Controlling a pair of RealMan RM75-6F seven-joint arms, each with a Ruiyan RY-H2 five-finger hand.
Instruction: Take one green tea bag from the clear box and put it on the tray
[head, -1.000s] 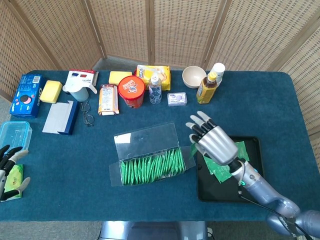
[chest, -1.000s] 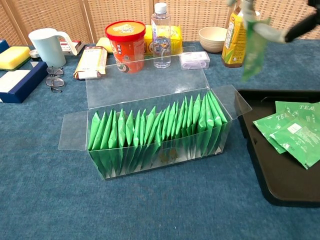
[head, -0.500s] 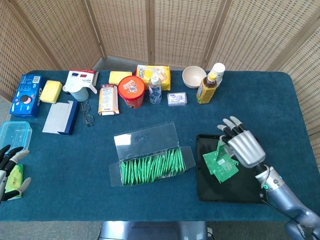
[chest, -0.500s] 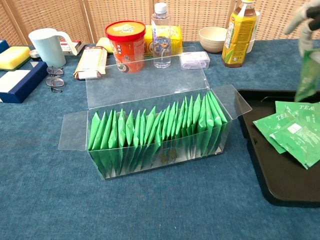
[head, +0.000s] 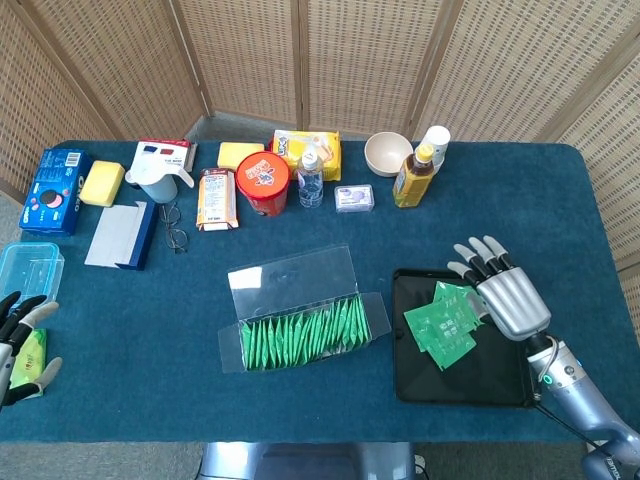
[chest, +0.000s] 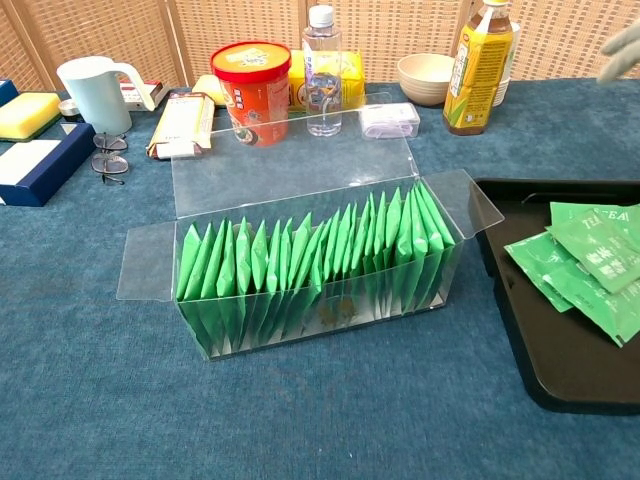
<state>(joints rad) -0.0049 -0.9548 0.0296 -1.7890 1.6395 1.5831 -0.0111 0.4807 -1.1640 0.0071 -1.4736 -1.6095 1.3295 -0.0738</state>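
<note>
Head view: right robot hand (head: 508, 298) hovers over the tray (head: 460, 380), fingers spread and empty. The green tea bags (head: 443, 327) lie flat just left of it. The left robot hand (head: 18, 345) is way off.

Chest view: clear box (chest: 310, 265) sits left of the tray, so I'd say the bag's delivered.

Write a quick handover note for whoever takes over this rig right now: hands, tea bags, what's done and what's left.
Right hand: open, fingers spread, empty, over the tray's right edge.
Left hand: off the table's left end, by a green packet; can't tell if it holds it.
Clear box: open, full row of tea bags.
Tray: several bags lie in an overlapping pile.
Done: a bag is on the tray.
Left: probably just withdrawing the right hand.
</note>
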